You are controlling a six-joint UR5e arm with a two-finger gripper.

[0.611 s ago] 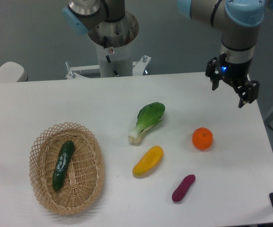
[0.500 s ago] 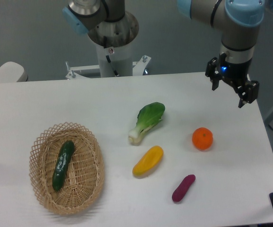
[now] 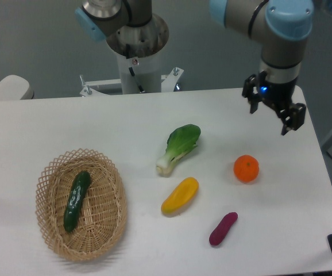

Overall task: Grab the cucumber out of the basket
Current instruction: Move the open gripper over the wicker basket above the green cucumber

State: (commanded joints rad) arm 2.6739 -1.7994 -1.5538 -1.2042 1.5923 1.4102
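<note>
At our white table [image 3: 51, 129], the arm hangs high over the far right corner, its gripper [image 3: 267, 111] with fingers apart and nothing between them, well away from the work at the near left. There the basket [image 3: 104, 221], the largest item laid out, holds the cucumber [image 3: 76, 200], which lies lengthwise along the basket's floor, its upper end pointing up and slightly right, clear of the lattice rim on both long sides.

We judge the cucumber to be firm and fairly light, stiff enough to lift from one hold without sagging, but its glossy skin looks slippery, so a loose pinch could let it roll or slide. The sensible hold is across its width near the middle, fingers turned square to its long axis, where the balance is even and the basket's sides leave room on either flank. The shallow woven bowl may shift if the fingers drag on it.

Between basket and arm lie the bok choy [image 3: 178, 147], the yellow vegetable [image 3: 180, 195], the orange [image 3: 246, 168] and the small purple sweet potato [image 3: 223, 228], all apart from one another.

Compared with half a second ago, the gripper has moved slightly left and toward us, beginning to leave the corner; everything on the table lies as it did.
</note>
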